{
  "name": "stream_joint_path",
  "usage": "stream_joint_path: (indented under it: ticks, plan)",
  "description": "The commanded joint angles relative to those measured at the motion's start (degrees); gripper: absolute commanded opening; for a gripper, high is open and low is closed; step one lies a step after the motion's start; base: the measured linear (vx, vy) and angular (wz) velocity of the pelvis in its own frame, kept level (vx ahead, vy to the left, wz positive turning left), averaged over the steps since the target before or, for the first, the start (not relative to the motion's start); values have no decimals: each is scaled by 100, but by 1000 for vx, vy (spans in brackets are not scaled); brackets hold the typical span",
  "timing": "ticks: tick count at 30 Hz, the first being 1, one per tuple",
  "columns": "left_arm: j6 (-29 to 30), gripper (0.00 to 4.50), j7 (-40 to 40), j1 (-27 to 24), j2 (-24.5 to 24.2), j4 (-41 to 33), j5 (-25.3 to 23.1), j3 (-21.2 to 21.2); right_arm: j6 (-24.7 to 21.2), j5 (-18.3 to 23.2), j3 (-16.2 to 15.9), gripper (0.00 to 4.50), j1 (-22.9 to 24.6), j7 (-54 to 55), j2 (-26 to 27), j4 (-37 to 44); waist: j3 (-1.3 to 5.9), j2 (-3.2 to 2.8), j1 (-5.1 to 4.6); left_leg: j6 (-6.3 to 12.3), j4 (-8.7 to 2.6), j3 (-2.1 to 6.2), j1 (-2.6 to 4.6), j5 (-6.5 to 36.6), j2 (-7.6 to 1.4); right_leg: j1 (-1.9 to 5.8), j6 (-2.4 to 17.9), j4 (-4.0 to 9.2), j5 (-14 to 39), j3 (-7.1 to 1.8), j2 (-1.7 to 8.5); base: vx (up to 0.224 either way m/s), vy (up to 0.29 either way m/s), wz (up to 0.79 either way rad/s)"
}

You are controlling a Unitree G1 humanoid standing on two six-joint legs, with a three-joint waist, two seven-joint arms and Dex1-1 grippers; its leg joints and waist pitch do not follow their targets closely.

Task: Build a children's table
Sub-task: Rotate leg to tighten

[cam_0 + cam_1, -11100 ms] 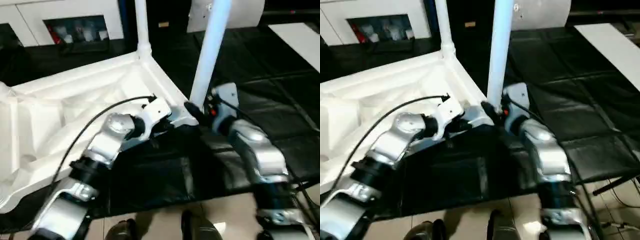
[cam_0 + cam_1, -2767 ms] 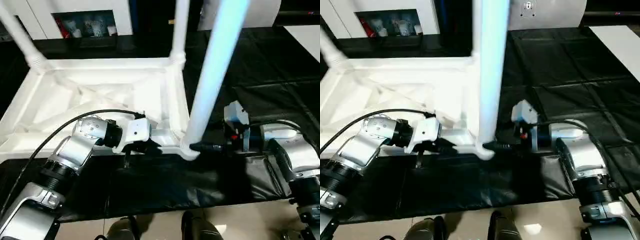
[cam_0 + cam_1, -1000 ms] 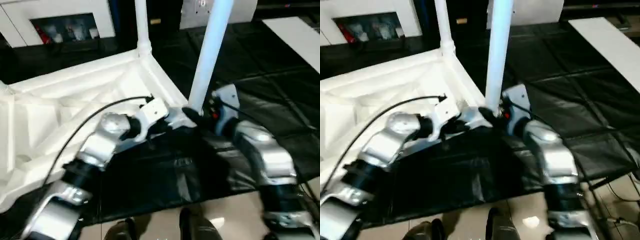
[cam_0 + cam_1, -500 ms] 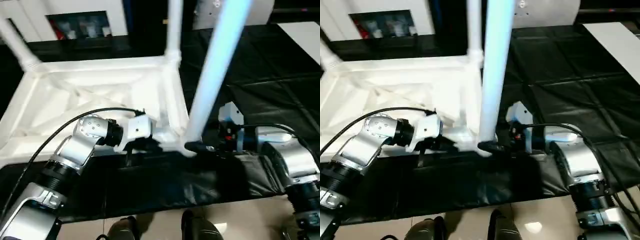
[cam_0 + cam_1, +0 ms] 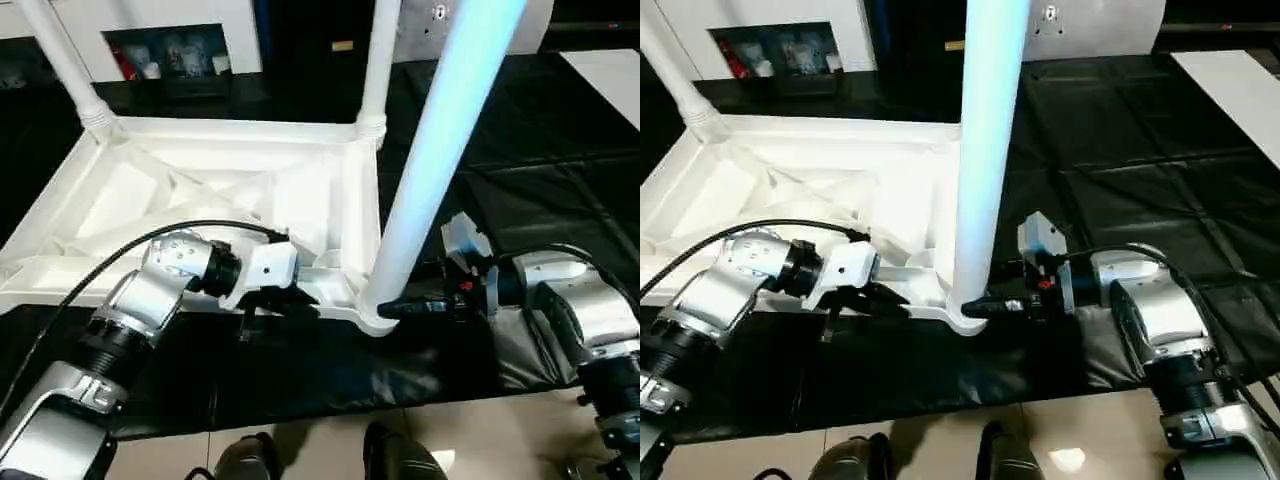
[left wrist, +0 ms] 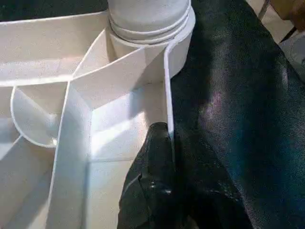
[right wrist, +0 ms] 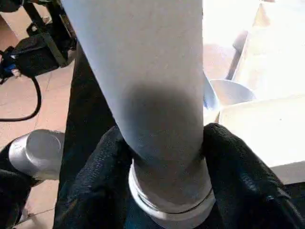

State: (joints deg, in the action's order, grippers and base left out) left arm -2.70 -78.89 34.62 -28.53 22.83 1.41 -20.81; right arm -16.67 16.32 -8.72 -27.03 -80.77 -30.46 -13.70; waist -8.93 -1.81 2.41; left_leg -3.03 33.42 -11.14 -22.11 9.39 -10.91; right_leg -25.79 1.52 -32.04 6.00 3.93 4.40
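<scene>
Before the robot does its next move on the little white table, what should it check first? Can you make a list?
1. Near leg stands upright in its corner socket: ok.
2. Right gripper has its fingers on both sides of that leg's base: ok.
3. Left gripper is pinched on the table top rim beside the socket: ok.
4. Leg pushed or screwed fully home: cannot tell.
5. Two far legs already stand in their sockets: ok.
6. Fourth corner has a leg: cannot tell.

Upright legs [image 5: 440,150] at twelve o'clock block the upturned table top [image 5: 200,200]; bare black counter [image 5: 560,150] at two o'clock lies open.
</scene>
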Motion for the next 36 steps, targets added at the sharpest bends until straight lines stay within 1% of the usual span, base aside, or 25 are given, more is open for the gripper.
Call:
stream_joint_path:
  ticks: [1, 4, 7, 8, 9, 11, 12, 13, 15, 16, 18, 19, 20, 21, 23, 24, 25, 26, 28, 29, 30, 32, 33, 34, 36]
  plan:
    - [-123, 0, -78, 150, 22, -25, -45, -93, 33, 116, -104, 201, -25, -220, -25, 59, 483, 57, -24, 527, -370, 77, 125, 1394, -177, 383, 1020, 389, 2636, -217, 297, 0, 0, 0]
    - [-32, 0, 3, 129, 63, -29, -24, -37, -67, 173, -115, 197, 40, -225, -7, 145, 483, 68, -28, 528, -370, 77, 121, 1384, -174, 385, 1001, 388, 2672, -215, 296, 0, 0, 0]
    - [277, 0, 242, 138, 166, -93, 39, 68, -388, 273, -30, 196, 155, 112, 144, 343, 473, 68, -24, 530, -373, 71, 123, 1363, -175, 379, 988, 394, 2698, -221, 293, 0, 0, 0]
    - [445, 0, 390, 151, 214, -122, 30, 107, -582, 295, 34, 196, 193, 444, 281, 450, 467, 72, -25, 523, -379, 80, 116, 1375, -171, 380, 962, 402, 2785, -212, 293, 0, 0, 0]
    - [570, 0, 541, 163, 273, -140, 19, 148, -683, 305, 69, 196, 215, 641, 360, 509, 450, 44, -24, 482, -385, 89, 120, 1414, -167, 367, 911, 415, 2908, -206, 297, 0, 0, 0]
    - [875, 0, 871, 191, 425, -194, 8, 236, -911, 207, 133, 196, 229, 1223, 582, 590, 435, 70, -66, 406, -388, 98, 114, 1528, -139, 364, 781, 455, 3212, -186, 295, 0, 0, 0]
    - [968, 0, 999, 203, 473, -220, -24, 254, -1018, 146, 156, 196, 223, 1481, 683, 610, 422, 14, -74, 369, -385, 106, 131, 1582, -130, 348, 736, 471, 3341, -181, 297, 0, 0, 0]
    - [1028, 0, 1080, 210, 503, -237, -47, 264, -1090, 106, 172, 196, 218, 1653, 751, 624, 404, 43, -108, 311, -386, 115, 134, 1679, -109, 337, 614, 516, 3604, -157, 283, 0, 0, 0]
    - [1384, 0, 1490, 267, 682, -300, -176, 298, -1223, -45, 224, 196, 164, 2254, 1052, 636, 385, 59, -188, 226, -376, 153, 126, 1840, -66, 339, 334, 590, 4086, -97, 295, 0, 0, 0]
    - [1650, 0, 1813, 328, 860, -321, -233, 354, -1311, -169, 285, 196, 97, 2714, 1294, 625, 370, 28, -215, 203, -379, 153, 131, 1864, -68, 325, 306, 596, 4113, -95, 293, 0, 0, 0]
    - [2121, 0, 2426, 452, 1200, -334, -332, 471, -1498, -380, 381, 196, -34, 3571, 1765, 623, 368, 26, -311, 169, -374, 176, 122, 1940, -53, 328, 239, 641, 4192, -38, 277, 0, 0, 0]
    - [2282, 0, 2685, 504, 1356, -320, -366, 519, -1541, -460, 419, 196, -93, 3937, 1987, 608, 366, -4, -371, 152, -392, 198, 91, 1958, -59, 365, 240, 640, 4099, -1, 278, 0, 0, 0]
    - [2509, 0, 3136, 587, 1623, -286, -439, 587, -1651, -565, 507, 196, -198, 4638, 2418, 579, 390, -20, -407, 162, -395, 231, 73, 1930, -60, 401, 230, 650, 3966, 33, 297, 0, 0, 0]
    - [2568, 0, 3286, 612, 1708, -274, -471, 604, -1708, -586, 546, 196, -234, 4891, 2568, 568, 387, -57, -447, 209, -411, 245, 68, 1966, -80, 405, 309, 654, 3741, 66, 305, 0, 0, 0]
    - [2625, 0, 3528, 653, 1840, -217, -517, 638, -1722, -609, 585, 196, -317, 5187, 2776, 476, 391, -67, -463, 237, -417, 256, 71, 2002, -90, 419, 348, 664, 3616, 90, 309, 0, 0, 0]
    - [2698, 0, 3763, 692, 1968, -166, -567, 668, -1713, -658, 605, 196, -395, 5453, 2966, 398, 386, -75, -514, 296, -420, 257, 96, 2113, -103, 403, 478, 672, 3291, 115, 309, 0, 0, 0]
    - [2726, 0, 3849, 708, 2017, -140, -586, 675, -1672, -693, 592, 196, -427, 5532, 3027, 365, 369, -51, -542, 334, -408, 240, 139, 2228, -83, 378, 518, 695, 3298, 124, 310, 0, 0, 0]
    - [2768, 0, 3994, 735, 2084, -106, -619, 700, -1606, -763, 580, 231, -461, 5680, 3107, 324, 364, -56, -554, 375, -402, 235, 120, 2161, -67, 398, 530, 684, 3284, 116, 324, 0, 0, 0]
    - [2872, 0, 4131, 763, 2151, -112, -688, 740, -1553, -836, 622, 265, -470, 5824, 3212, 312, 363, -73, -554, 410, -406, 225, 130, 2094, -73, 385, 537, 684, 3240, 99, 335, 0, 0, 0]
    - [2824, 0, 4073, 778, 2096, -95, -705, 751, -1496, -804, 681, 265, -419, 5728, 3173, 310, 385, -52, -546, 452, -403, 221, 123, 1987, -69, 410, 559, 661, 3118, 88, 341, 0, 0, 0]
    - [2823, 0, 4053, 777, 2076, -103, -718, 747, -1492, -805, 701, 271, -398, 5714, 3163, 323, 389, -52, -538, 479, -409, 220, 107, 1906, -70, 422, 580, 646, 3018, 75, 345, 0, 0, 0]
    - [2773, 0, 3956, 744, 1974, -131, -732, 706, -1440, -824, 732, 310, -336, 5685, 3067, 359, 413, -61, -528, 575, -422, 211, 83, 1653, -86, 441, 749, 576, 2583, 37, 346, 0, 0, 0]
    - [2727, 0, 3883, 715, 1915, -149, -719, 689, -1405, -811, 744, 310, -301, 5623, 2991, 384, 426, -67, -522, 616, -416, 206, 77, 1564, -86, 451, 830, 547, 2405, 23, 347, 0, 0, 0]
    - [2587, 0, 3756, 666, 1793, -156, -714, 653, -1308, -808, 730, 311, -233, 5434, 2803, 423, 433, -68, -511, 642, -415, 205, 76, 1533, -88, 458, 855, 538, 2332, 19, 351, 0, 0, 0]
    - [2473, 0, 3542, 586, 1609, -165, -688, 624, -1195, -790, 718, 344, -136, 5096, 2484, 467, 456, -54, -480, 764, -390, 187, 72, 1326, -93, 471, 1025, 467, 1928, -22, 344, 0, 0, 0]
